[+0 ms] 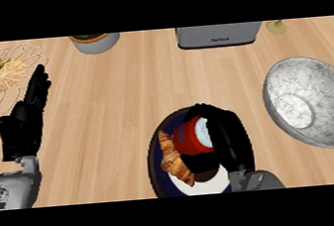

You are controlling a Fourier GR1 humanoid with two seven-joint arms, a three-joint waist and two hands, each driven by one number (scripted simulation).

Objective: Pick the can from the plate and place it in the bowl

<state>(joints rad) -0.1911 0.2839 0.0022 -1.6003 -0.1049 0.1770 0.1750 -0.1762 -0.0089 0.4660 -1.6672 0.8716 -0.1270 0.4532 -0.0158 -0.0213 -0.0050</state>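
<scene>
Can (194, 135) | on plate (158, 150) | right hand (227, 135) fingers curled round it

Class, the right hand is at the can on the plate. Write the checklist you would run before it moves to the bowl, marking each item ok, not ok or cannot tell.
1. Right hand curled round the red can: ok.
2. Can lifted off the dark plate: cannot tell.
3. Croissant apart from the can: cannot tell; it lies close beside it.
4. Marbled bowl holds nothing inside: ok.
5. Counter between plate and bowl free of things: ok.
6. Left hand open at the view's left, away from the path: ok.
</scene>
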